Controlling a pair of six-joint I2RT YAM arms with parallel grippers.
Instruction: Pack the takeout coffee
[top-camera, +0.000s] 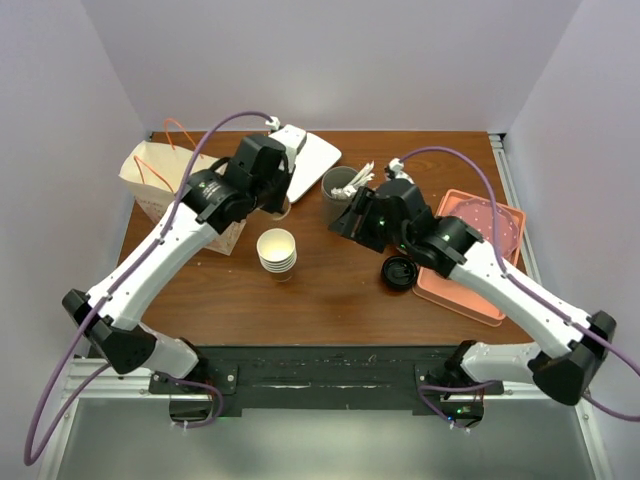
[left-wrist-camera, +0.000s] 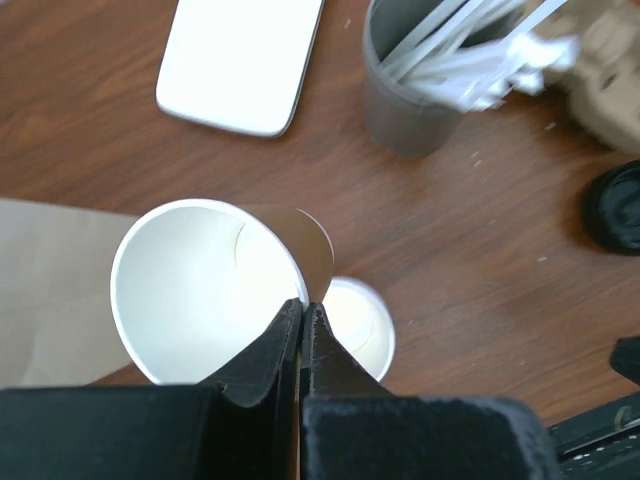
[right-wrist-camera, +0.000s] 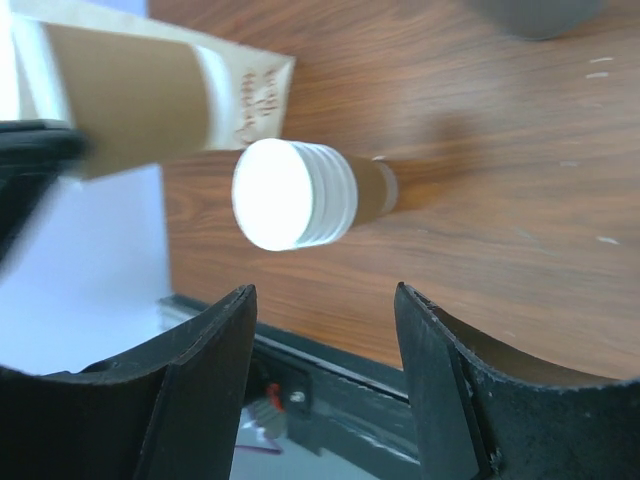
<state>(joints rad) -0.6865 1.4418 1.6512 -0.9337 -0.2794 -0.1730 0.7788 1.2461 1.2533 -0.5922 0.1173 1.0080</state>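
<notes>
The left claw (left-wrist-camera: 303, 305) is pressed together on the rim of a single cream coffee cup (left-wrist-camera: 190, 300), one finger inside the mouth and one outside, pinching the wall; the cup is lidless and shows a white inside; whether its base touches the worktop (top-camera: 330, 300) cannot be told; in the overhead view this cup sits under the claw at the far-left middle of the worktop, just beside the paper bag (top-camera: 160, 180), which stands at the left edge with its orange handles up; nearer the arms' bases, a stack of lidless cream cups (top-camera: 277, 250) stands upright, close to the held cup but apart from it; behind the claw a white rounded tray (top-camera: 312, 155) lies flat at the far edge; to its right a dark grey cup (top-camera: 338, 185) holds white utensils (left-wrist-camera: 480, 60); the right claw (right-wrist-camera: 322, 295) hangs near that grey cup with its fingers spread and nothing between them, its camera looking across at the stack and the bag; the black lid (top-camera: 400, 272) lies on the worktop, well apart from the coffee cup, just beside the near-left edge of the pink tray (top-camera: 455, 295) on the right side.
</notes>
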